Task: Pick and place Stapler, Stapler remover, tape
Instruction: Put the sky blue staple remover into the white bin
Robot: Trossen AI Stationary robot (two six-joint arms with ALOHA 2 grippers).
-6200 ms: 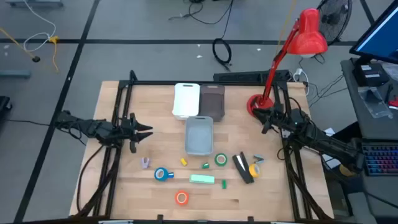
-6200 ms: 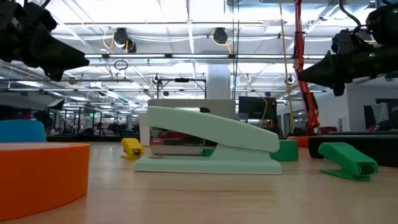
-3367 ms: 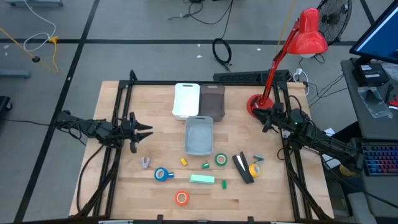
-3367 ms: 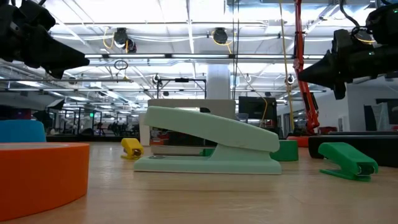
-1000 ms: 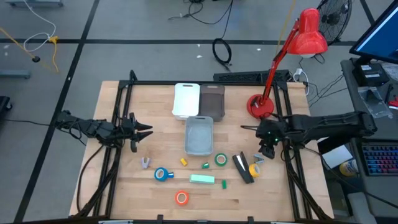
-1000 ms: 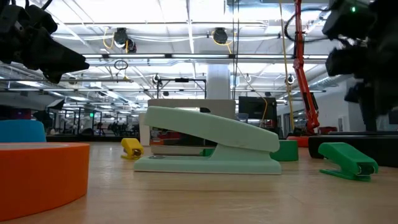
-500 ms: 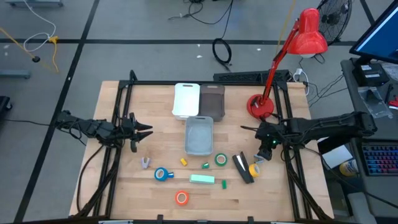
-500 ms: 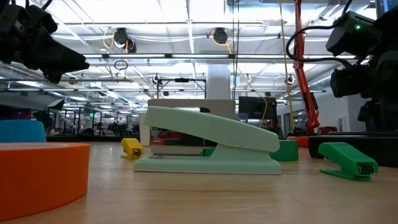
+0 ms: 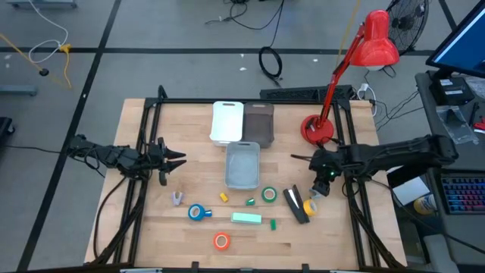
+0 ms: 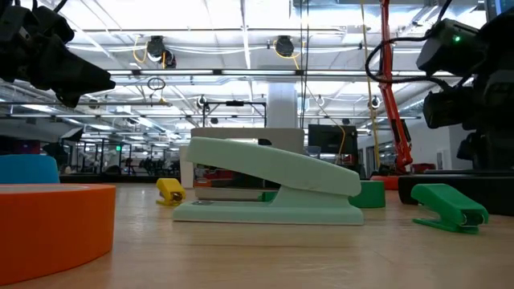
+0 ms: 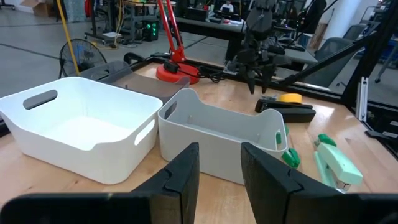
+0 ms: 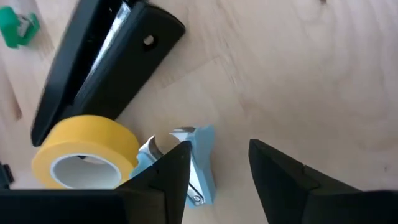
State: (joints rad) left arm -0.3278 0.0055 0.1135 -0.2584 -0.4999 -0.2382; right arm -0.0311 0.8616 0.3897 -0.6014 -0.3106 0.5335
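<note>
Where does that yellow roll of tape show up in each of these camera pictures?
High view: the yellow tape roll lies at the table's right side, beside the black stapler.
Low view: not visible.
Left wrist view: far off, resting against the black stapler.
Right wrist view: close up, just ahead of the right gripper.
Shared landmark: the black stapler, touching the roll.

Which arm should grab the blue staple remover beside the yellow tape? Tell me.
Right. Its open right gripper hangs just above the staple remover; the left gripper waits far across the table.
</note>
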